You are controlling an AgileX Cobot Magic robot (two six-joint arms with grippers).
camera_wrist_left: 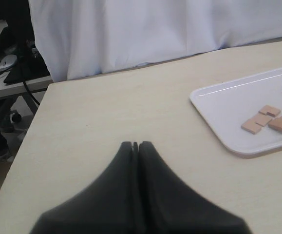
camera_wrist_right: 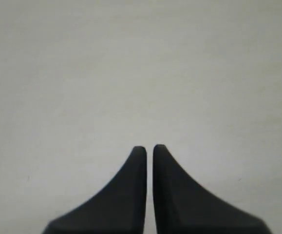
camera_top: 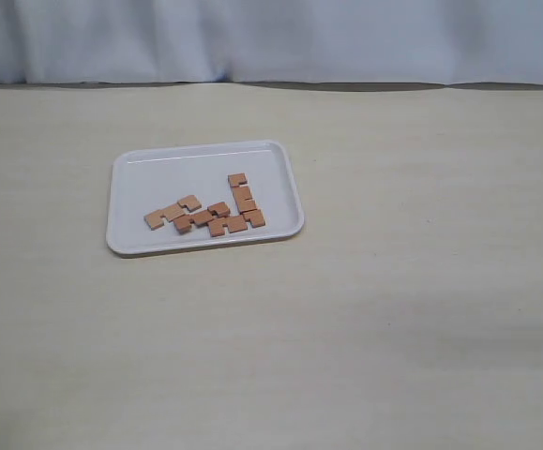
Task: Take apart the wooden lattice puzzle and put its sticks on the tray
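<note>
The white tray point(camera_top: 196, 169) lies on the table left of centre. Several reddish-brown notched sticks point(camera_top: 244, 199) lie loose and flat on its near half, some touching; no assembled lattice shows. Neither gripper appears in the exterior view. In the left wrist view my left gripper point(camera_wrist_left: 135, 144) is shut with nothing in it, over bare table well to the side of the tray point(camera_wrist_left: 228, 105) and its sticks point(camera_wrist_left: 265, 117). My right gripper point(camera_wrist_right: 149, 148) hangs over bare tabletop, fingers together but for a thin slit, empty.
A white curtain point(camera_top: 271, 37) hangs behind the table's far edge. The left wrist view shows the table's side edge point(camera_wrist_left: 28, 141) with cables and dark equipment point(camera_wrist_left: 4, 63) beyond it.
</note>
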